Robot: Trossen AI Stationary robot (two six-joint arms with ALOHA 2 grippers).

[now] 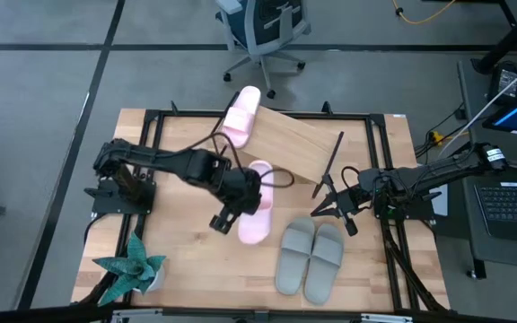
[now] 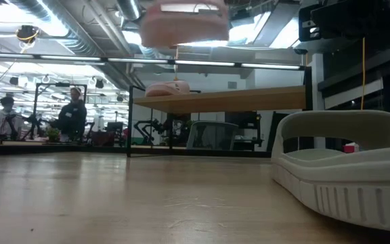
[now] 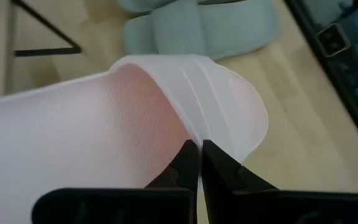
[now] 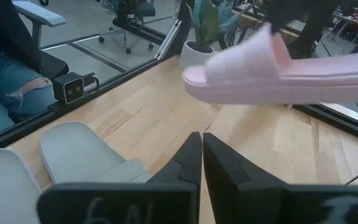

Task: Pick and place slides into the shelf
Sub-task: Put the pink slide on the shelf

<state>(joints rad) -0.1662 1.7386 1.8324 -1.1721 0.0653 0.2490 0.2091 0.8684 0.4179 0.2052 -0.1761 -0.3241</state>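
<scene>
My left gripper (image 3: 199, 152) is shut on a pale pink slide (image 1: 257, 220) and holds it in the air over the table's middle; the low view shows that slide (image 2: 185, 24) high above the tabletop. The other pink slide (image 1: 240, 115) lies on the far left end of the slanted wooden shelf (image 1: 290, 142). The grey-green pair (image 1: 311, 256) rests sole down, side by side, on the table's near right part. My right gripper (image 4: 201, 146) is shut on nothing, just beyond the grey-green pair (image 4: 73, 155) and beside the shelf's right end. My left gripper pinches the pink slide by the edge of its wide strap (image 3: 185, 134) between its two fingers. The slide is lifted clear of the table, roughly level, as the right wrist view shows (image 4: 272, 71).
A potted green plant (image 1: 133, 265) stands at the near left corner. A black frame (image 1: 384, 193) runs round the tabletop. An office chair (image 1: 263, 31) stands beyond the far edge, a laptop (image 1: 514, 202) to the right. People (image 2: 73, 112) show in the room behind.
</scene>
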